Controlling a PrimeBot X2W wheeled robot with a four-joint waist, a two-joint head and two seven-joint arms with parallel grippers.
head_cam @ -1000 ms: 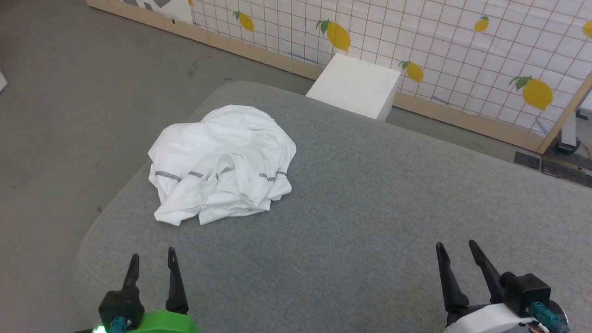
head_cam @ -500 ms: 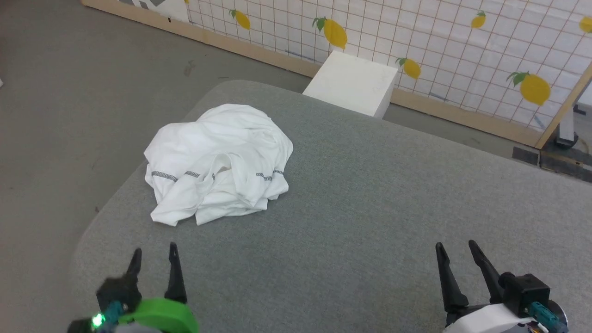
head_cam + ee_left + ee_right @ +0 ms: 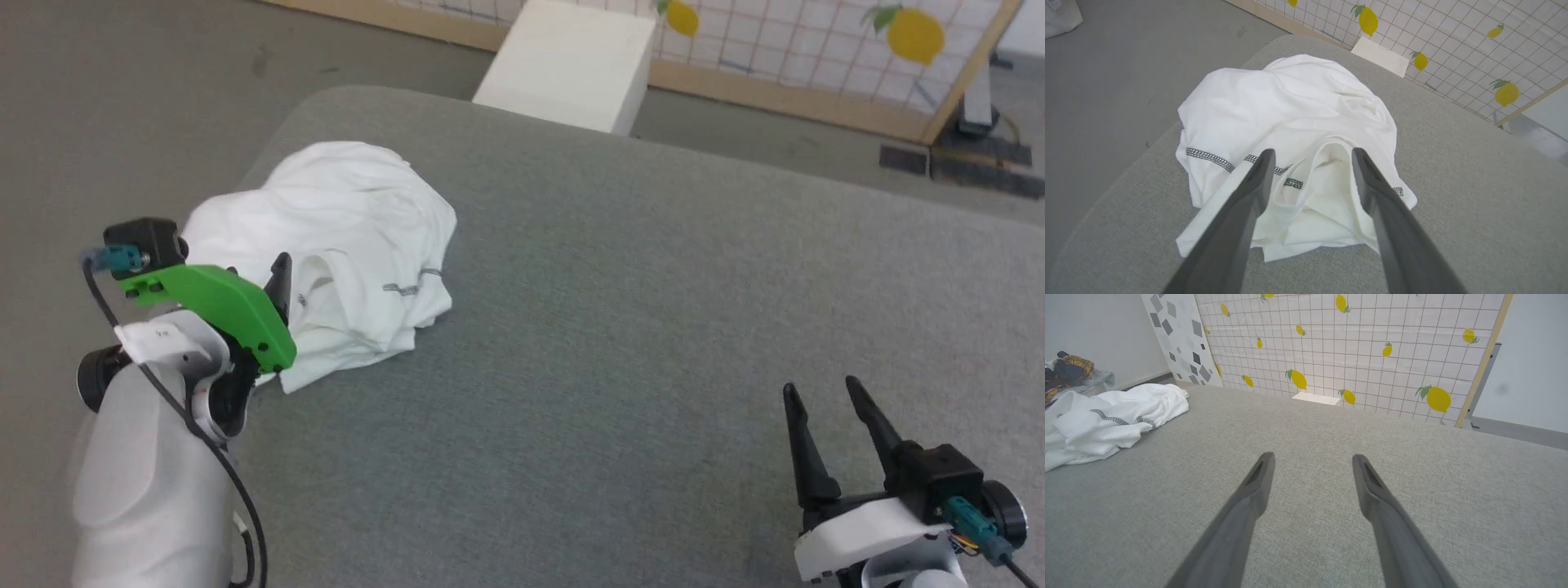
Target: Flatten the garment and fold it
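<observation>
Hovering over the garment (image 3: 1290, 102) is the wide-spread left end effector (image 3: 1310, 152).

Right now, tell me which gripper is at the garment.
The left gripper, on the green mount: it is open, right at the crumpled white garment. The right gripper hangs open above bare grey table top.

The left gripper (image 3: 1310, 152), jaws wide apart, hangs over the near side of the garment (image 3: 1290, 106), a crumpled white heap with grey zigzag stitching. Beneath the garment is a grey table top (image 3: 1474, 196). Beyond the garment, a white box (image 3: 1381, 57) stands by a lemon-patterned grid wall (image 3: 1453, 36).
</observation>
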